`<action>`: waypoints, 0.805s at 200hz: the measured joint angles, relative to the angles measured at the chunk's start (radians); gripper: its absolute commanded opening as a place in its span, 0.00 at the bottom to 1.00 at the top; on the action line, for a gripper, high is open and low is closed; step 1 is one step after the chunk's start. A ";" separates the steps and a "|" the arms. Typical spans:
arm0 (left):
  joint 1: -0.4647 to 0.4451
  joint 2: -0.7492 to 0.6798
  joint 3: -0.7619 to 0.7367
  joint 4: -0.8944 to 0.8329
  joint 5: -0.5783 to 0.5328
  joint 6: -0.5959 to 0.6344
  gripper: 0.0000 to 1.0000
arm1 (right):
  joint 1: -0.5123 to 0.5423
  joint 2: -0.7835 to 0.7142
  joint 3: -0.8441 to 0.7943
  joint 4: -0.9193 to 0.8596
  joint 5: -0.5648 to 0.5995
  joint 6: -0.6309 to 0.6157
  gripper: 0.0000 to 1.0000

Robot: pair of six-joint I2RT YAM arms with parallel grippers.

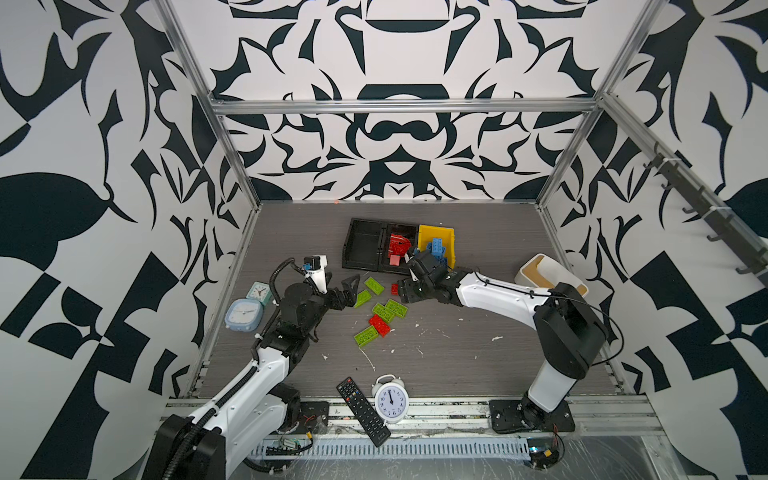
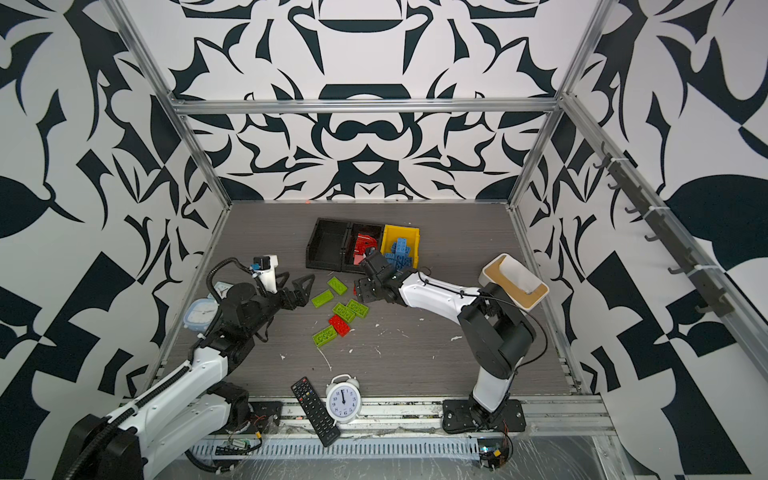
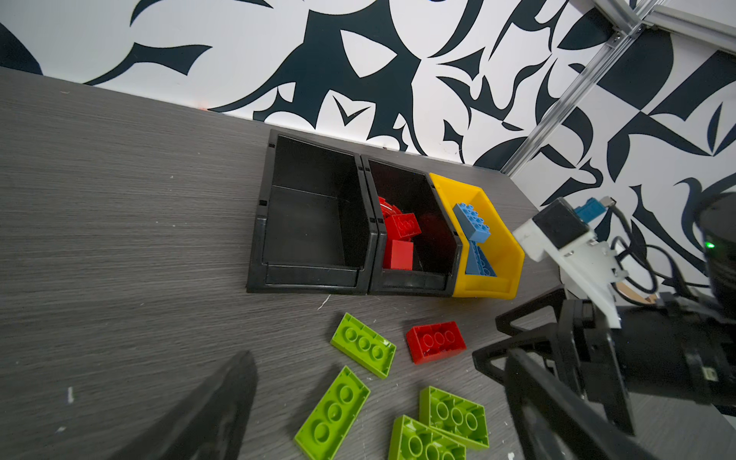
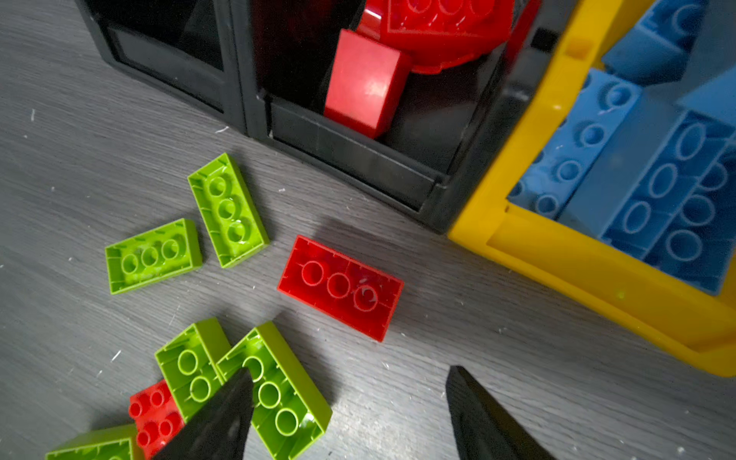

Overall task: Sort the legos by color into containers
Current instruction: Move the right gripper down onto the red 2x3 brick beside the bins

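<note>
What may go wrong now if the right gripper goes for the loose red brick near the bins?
The right gripper is open, and one finger hangs close to a green brick; descending may shove or catch it instead of the red brick. The yellow bin with blue bricks adjoins the black bin holding red pieces, so a careless drop could missort it.

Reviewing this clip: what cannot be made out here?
Red bricks in the middle black bin: number unclear; they overlap in shadow, and the right arm covers its front in both top views.
Blue bricks in the yellow bin: cut off by the right wrist view's edge.
Loose red brick: mostly hidden behind the right tool in a top view.
One green brick: cut off at the right wrist view's edge.
</note>
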 measured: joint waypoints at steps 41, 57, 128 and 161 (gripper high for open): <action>0.000 0.000 0.000 0.000 0.000 0.000 1.00 | 0.037 0.120 0.078 -0.008 0.071 0.010 0.79; 0.000 0.000 0.000 0.000 0.000 0.000 1.00 | 0.043 0.136 0.082 -0.009 0.084 0.011 0.79; 0.000 0.000 0.000 0.000 0.000 0.000 1.00 | 0.042 0.179 0.131 -0.018 0.122 0.013 0.79; 0.000 0.000 0.000 0.000 0.000 0.000 1.00 | 0.042 0.207 0.163 -0.018 0.123 0.010 0.79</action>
